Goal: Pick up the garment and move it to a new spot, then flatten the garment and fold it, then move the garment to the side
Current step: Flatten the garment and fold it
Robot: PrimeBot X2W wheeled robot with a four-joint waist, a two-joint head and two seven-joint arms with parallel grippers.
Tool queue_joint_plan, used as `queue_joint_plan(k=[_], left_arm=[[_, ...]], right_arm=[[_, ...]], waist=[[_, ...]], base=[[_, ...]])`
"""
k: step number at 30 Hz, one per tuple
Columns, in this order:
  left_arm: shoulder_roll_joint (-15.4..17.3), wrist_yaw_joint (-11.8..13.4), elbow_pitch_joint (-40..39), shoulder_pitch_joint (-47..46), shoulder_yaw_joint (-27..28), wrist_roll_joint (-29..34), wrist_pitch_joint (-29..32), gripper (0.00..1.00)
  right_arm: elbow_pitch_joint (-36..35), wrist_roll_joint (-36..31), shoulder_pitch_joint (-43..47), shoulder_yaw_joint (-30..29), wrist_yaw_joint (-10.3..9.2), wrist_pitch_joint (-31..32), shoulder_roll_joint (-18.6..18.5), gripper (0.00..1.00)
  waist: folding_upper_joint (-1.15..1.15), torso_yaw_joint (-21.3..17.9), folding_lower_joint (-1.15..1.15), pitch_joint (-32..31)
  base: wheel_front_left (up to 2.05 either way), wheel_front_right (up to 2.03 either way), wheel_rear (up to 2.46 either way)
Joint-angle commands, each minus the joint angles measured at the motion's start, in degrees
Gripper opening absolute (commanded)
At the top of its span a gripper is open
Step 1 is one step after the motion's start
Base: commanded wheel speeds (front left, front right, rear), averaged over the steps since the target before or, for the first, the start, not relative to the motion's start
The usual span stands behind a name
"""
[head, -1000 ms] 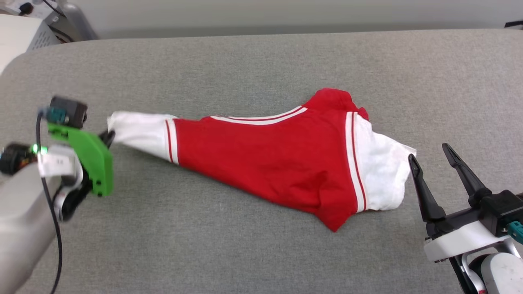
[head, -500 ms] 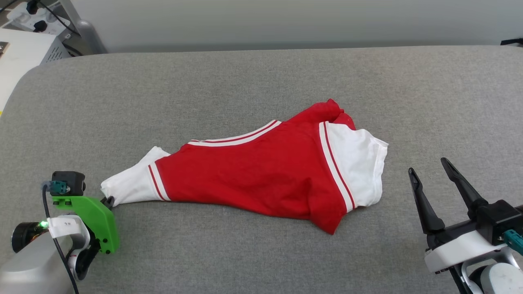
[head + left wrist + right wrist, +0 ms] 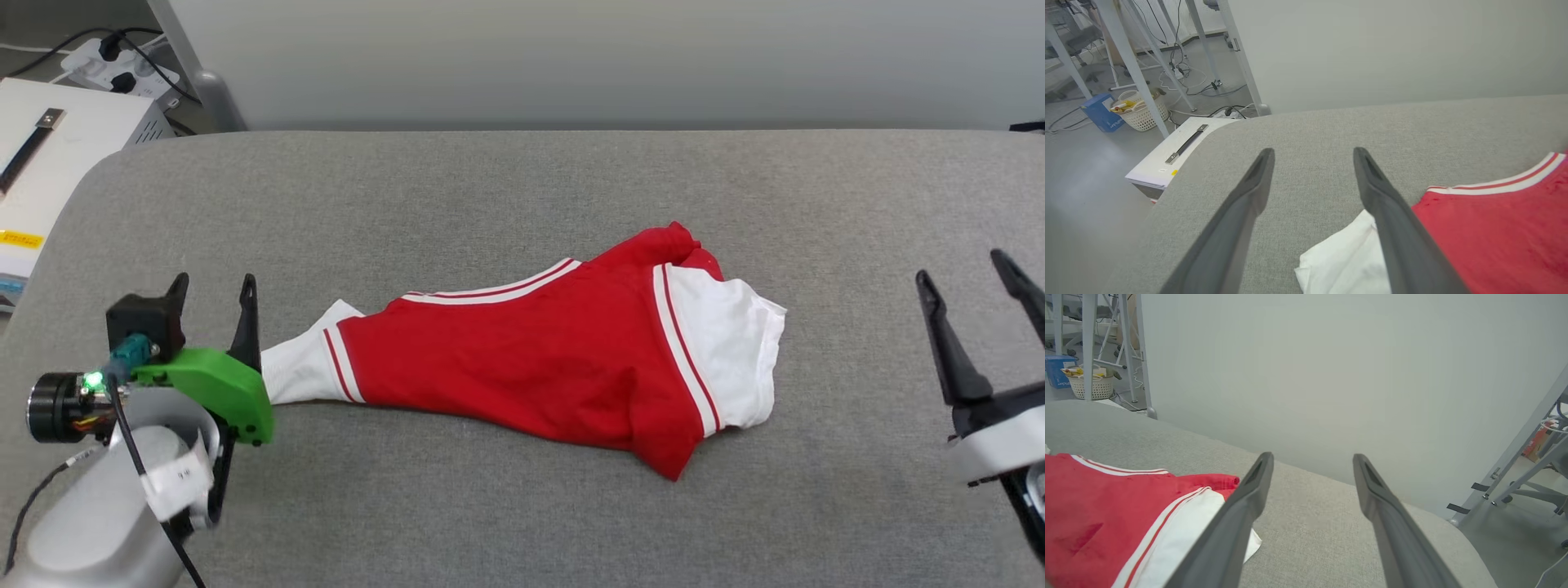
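Note:
The garment (image 3: 555, 359) is a red T-shirt with white sleeves and striped trim, lying bunched and stretched left to right across the middle of the grey table (image 3: 522, 196). My left gripper (image 3: 214, 287) stands open just left of its white left sleeve (image 3: 298, 376), nothing between the fingers. In the left wrist view the sleeve (image 3: 1343, 261) lies under the right finger (image 3: 1396, 237), with the left gripper (image 3: 1312, 153) open over bare cloth. My right gripper (image 3: 967, 269) is open at the table's right, apart from the garment's white right sleeve (image 3: 743, 351). The right wrist view shows the right gripper (image 3: 1312, 457) empty, the garment (image 3: 1106, 506) to its left.
A white box (image 3: 49, 163) with a black handle stands off the table's left end, with a power strip and cables (image 3: 114, 61) behind it. A grey wall runs along the table's far edge. A basket (image 3: 1141, 114) and metal frame legs stand on the floor beyond.
My left gripper has let go of the white sleeve and now stands open beside it. The head camera tilted, shifting the whole picture. The right gripper sits farther right in view.

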Motion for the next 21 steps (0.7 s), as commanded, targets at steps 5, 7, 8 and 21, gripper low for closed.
queue_joint_plan(k=[5,7,8,21], left_arm=[[-3.1,3.8,-12.1,10.4,10.2,11.7,-0.3,1.00],[-4.6,4.1,-15.2,13.1,13.3,15.2,-0.3,1.00],[-5.3,4.1,-16.3,14.1,14.6,16.7,-0.3,1.00],[-15.7,-1.4,-21.1,19.1,25.1,29.5,-0.3,1.00]], right_arm=[[-1.3,4.2,-6.1,1.9,-0.04,5.7,-5.3,1.00],[-1.0,6.7,-8.4,4.1,-0.04,9.0,-8.1,1.00],[-0.7,8.1,-9.5,5.2,-0.04,10.8,-9.5,1.00],[4.2,35.3,-27.5,28.4,-0.04,44.7,-26.5,1.00]], waist=[[-0.01,1.4,0.00,1.6],[-0.01,1.8,0.00,2.2],[-0.01,2.0,0.00,2.6],[-0.01,5.4,0.00,9.3]], base=[[0.00,0.00,0.00],[0.00,0.00,0.00],[0.00,0.00,0.00],[0.00,0.00,0.00]])
